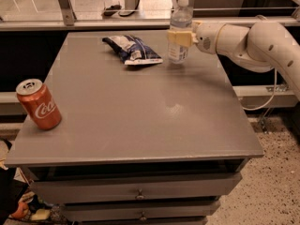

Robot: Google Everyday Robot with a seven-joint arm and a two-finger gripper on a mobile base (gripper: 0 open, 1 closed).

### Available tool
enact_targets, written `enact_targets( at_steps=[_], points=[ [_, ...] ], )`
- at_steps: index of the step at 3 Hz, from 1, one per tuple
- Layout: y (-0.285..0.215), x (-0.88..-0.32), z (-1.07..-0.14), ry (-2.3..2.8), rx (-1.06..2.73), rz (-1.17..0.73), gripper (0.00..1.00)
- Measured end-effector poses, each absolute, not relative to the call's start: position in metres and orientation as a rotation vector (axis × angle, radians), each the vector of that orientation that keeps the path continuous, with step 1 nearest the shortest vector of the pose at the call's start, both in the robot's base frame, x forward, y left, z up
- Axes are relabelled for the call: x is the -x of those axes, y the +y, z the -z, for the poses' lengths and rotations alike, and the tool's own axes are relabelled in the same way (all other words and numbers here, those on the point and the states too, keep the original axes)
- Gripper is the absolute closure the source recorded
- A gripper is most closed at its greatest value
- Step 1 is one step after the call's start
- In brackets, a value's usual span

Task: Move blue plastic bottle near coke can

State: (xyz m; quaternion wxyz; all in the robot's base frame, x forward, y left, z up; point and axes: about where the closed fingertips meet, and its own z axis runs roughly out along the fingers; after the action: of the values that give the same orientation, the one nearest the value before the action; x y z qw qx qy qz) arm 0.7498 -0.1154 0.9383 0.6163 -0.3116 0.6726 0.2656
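Note:
The blue plastic bottle [180,20] is clear with a white cap and stands upright at the far right of the grey table [140,116]. My gripper [180,38] reaches in from the right, and its cream fingers [176,37] are shut around the bottle's middle. The bottle's base is at or just above the tabletop. The coke can [39,104], red with white script, stands upright at the near left edge of the table, far from the bottle.
A dark blue-and-white snack bag [133,49] lies on the table just left of the bottle. My white arm [253,41] stretches over the table's right edge. Drawers [138,191] sit below the tabletop. A rail and a counter run behind the table.

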Motion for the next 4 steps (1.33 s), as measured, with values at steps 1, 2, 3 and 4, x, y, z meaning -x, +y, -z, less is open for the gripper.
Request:
enact_targets(
  at_steps=[1, 2, 3, 4],
  points=[
    [-0.108, -0.728, -0.947, 1.549, 0.718, -0.616, 1.00],
    [-0.094, -0.695, -0.967, 1.532, 0.708, -0.598, 1.00],
    [-0.059, -0.656, -0.965, 1.540, 0.712, -0.608, 1.00],
    [-0.014, -0.620, -0.952, 1.556, 0.744, -0.642, 1.00]
  ],
)
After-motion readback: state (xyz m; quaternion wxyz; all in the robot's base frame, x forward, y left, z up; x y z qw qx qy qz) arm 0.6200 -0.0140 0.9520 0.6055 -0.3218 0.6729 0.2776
